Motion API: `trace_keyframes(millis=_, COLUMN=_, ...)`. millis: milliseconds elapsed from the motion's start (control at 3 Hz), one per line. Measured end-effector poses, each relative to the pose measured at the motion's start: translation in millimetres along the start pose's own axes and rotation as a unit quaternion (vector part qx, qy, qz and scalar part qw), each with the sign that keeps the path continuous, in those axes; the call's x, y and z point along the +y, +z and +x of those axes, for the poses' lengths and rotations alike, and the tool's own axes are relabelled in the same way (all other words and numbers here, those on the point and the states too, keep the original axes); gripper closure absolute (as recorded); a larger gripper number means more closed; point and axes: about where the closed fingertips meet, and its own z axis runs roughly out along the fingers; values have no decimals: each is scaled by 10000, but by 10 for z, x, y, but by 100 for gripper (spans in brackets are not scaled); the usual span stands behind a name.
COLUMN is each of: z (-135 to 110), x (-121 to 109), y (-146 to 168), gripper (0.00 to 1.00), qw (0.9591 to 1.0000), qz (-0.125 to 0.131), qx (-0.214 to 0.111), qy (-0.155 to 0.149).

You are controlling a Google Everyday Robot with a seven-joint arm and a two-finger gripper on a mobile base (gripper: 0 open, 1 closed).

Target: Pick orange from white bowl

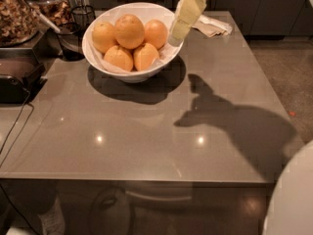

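Note:
The white bowl (pixel 98 58) stands at the back left of the grey table and holds several oranges on a white paper lining. The largest, deep orange one (pixel 129 31) sits on top in the middle, with smaller paler ones around it. My gripper (pixel 177 33) hangs down from the top of the view over the bowl's right rim, just right of the oranges and touching none of them. Nothing is held in it.
A small dark glass cup (pixel 71 40) stands left of the bowl. A dark appliance (pixel 17 77) and a container of brown food (pixel 17 16) sit at the far left. A crumpled cloth (pixel 212 26) lies at the back right. The table's right edge borders the floor.

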Motion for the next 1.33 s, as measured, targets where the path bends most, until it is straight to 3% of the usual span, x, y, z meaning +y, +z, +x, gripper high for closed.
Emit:
trace_keyframes(millis=667, z=-484, x=-120, y=277, gripper=5, qw=9988, qz=-6, qx=189, qy=-456)
trace_keyframes(millis=1000, z=-589, x=-210, y=419, gripper=17, qw=9983, qz=7, qx=301, qy=-498)
trace_keyframes(millis=1333, z=-679, x=-288, y=555, gripper=22, qw=9979, qz=-11, qx=381, qy=-529)
